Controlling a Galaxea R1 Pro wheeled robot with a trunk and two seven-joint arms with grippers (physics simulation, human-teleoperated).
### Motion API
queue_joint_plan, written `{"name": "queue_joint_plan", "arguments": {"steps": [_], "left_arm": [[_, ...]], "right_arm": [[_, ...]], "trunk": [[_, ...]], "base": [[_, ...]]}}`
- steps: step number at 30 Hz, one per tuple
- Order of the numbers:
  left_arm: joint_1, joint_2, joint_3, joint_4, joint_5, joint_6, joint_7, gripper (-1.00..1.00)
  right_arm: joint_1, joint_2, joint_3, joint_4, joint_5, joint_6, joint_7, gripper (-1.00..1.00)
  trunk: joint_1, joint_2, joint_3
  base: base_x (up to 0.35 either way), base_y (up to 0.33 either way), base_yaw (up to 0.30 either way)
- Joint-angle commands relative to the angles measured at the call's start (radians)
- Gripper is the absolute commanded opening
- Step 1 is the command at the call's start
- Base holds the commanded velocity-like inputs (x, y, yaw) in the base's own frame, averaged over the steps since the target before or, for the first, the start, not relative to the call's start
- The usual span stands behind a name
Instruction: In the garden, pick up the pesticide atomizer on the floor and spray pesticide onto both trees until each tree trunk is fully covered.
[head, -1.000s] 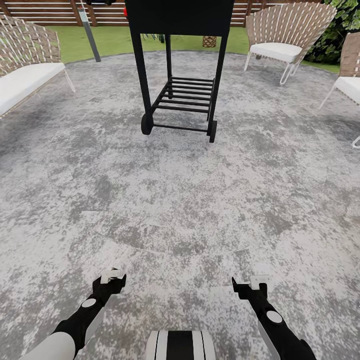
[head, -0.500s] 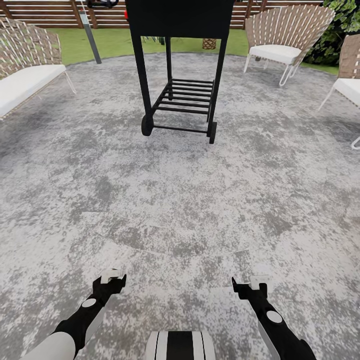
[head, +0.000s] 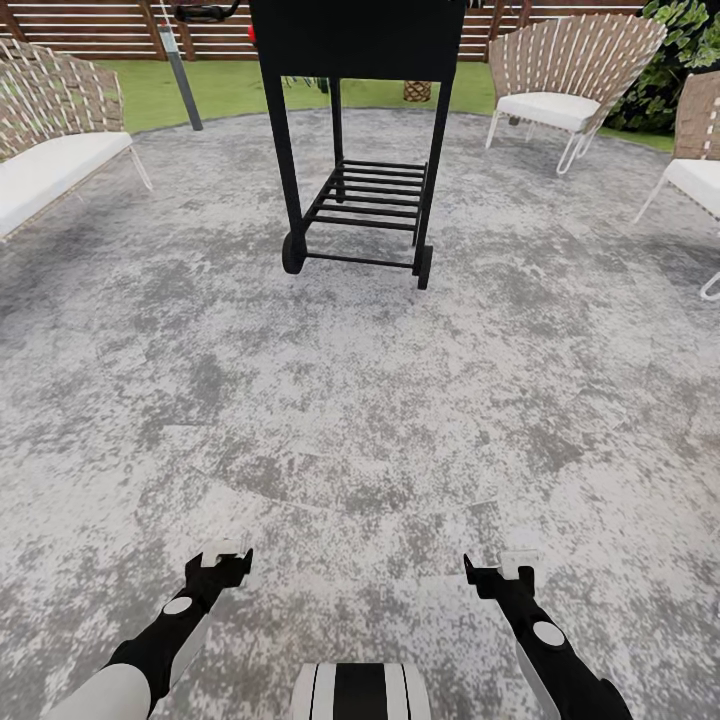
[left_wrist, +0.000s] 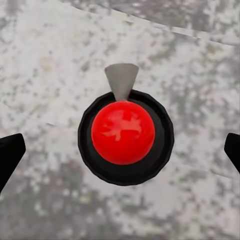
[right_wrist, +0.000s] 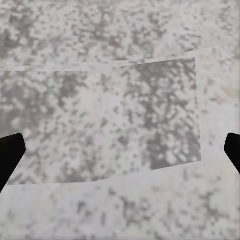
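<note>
Straight ahead on the grey floor (head: 360, 400) stands a black wheeled cart (head: 360, 150), with a white-cushioned seat (head: 50, 150) at left and wicker chairs (head: 570, 80) at right. Since a second ago the view has crept slightly forward. Open paving lies between. Under the left tool (left_wrist: 120, 150), fingers apart, sits the pesticide atomizer (left_wrist: 123, 132), red top up. The right tool (right_wrist: 120, 155) is also apart over bare floor.

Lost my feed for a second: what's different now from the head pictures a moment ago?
Only the view shifted: the black cart and wicker chair sit slightly lower in frame, so the camera moved, not the furniture. Both arms are unchanged, the left claw and right claw open above the floor, and the left claw directly above the pesticide atomizer.
</note>
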Motion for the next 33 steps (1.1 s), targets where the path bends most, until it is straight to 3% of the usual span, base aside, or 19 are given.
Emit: {"name": "queue_joint_plan", "arguments": {"steps": [1,10,11,33], "left_arm": [[0.000,0.000,0.000,0.001,0.004,-0.003,0.001,1.00],[0.000,0.000,0.001,0.001,0.004,-0.003,0.001,1.00],[0.000,0.001,0.001,0.001,0.004,-0.003,0.001,-1.00],[0.000,0.000,0.015,-0.001,0.004,-0.003,0.001,-1.00]], "right_arm": [[0.000,0.000,0.001,0.001,0.001,-0.003,0.000,1.00],[0.000,0.000,0.001,0.001,0.001,-0.003,0.000,1.00],[0.000,0.000,0.001,0.001,0.001,-0.003,0.000,1.00],[0.000,0.000,0.001,0.002,0.001,-0.003,0.000,1.00]], "trunk": [[0.000,0.000,0.000],[0.000,0.000,0.001],[0.000,0.000,0.001],[0.000,0.000,0.001]], "base": [[0.000,0.000,0.000],[0.000,0.000,0.000],[0.000,0.000,0.000],[0.000,0.000,0.000]]}}
